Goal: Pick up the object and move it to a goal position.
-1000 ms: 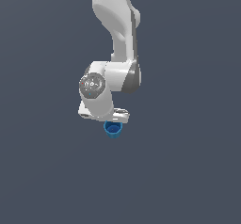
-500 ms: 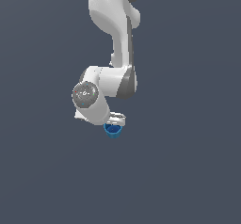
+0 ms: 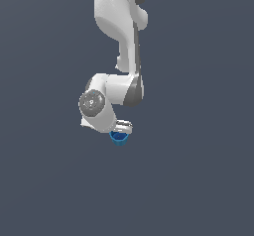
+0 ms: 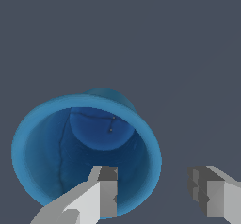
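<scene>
A Franka arm bends low over the grey surface (image 3: 198,180), its jaws (image 4: 153,190) spread apart and straddling the near wall of the blue cup (image 4: 84,152), one finger (image 4: 101,195) inside the hollow, the other outside. The cup sits just beneath the wrist in the exterior view. The grasp appears not yet made; lifting and carrying to the goal remain.

The wrist view looks down into the hollow of the bright blue cup (image 4: 70,143), where one grey-tipped finger (image 4: 104,190) of the gripper (image 4: 155,190) reaches inside the rim while the other stands outside the wall, jaws apart around it.
</scene>
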`<action>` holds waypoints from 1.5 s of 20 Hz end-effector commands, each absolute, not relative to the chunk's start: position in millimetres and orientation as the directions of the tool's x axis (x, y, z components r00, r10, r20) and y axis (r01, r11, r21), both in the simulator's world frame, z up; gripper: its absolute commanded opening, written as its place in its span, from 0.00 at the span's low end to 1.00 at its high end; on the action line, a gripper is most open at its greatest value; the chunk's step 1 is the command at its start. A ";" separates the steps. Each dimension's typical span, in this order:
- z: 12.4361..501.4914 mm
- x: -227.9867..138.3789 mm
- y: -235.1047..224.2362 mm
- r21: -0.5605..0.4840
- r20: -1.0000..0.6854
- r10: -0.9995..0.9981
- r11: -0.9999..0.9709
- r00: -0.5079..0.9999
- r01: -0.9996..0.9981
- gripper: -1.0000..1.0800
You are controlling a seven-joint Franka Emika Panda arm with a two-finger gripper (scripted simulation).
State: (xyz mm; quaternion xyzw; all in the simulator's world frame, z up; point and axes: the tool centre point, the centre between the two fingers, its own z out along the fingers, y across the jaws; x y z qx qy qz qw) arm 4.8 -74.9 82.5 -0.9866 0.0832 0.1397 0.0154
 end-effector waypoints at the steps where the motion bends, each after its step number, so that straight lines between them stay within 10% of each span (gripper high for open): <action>1: 75.0 2.3 -74.4 -0.007 -0.279 -0.160 -0.986 0.947 -0.169 0.62; 4: 71.7 1.3 -74.3 -0.007 -0.279 -0.160 -0.986 0.947 -0.169 0.62; 5: 71.7 1.3 -74.3 -0.007 -0.279 -0.160 -0.986 0.947 -0.169 0.00; 30: 125.2 -11.2 8.5 -0.006 -0.279 -0.159 -0.986 0.947 -0.168 0.00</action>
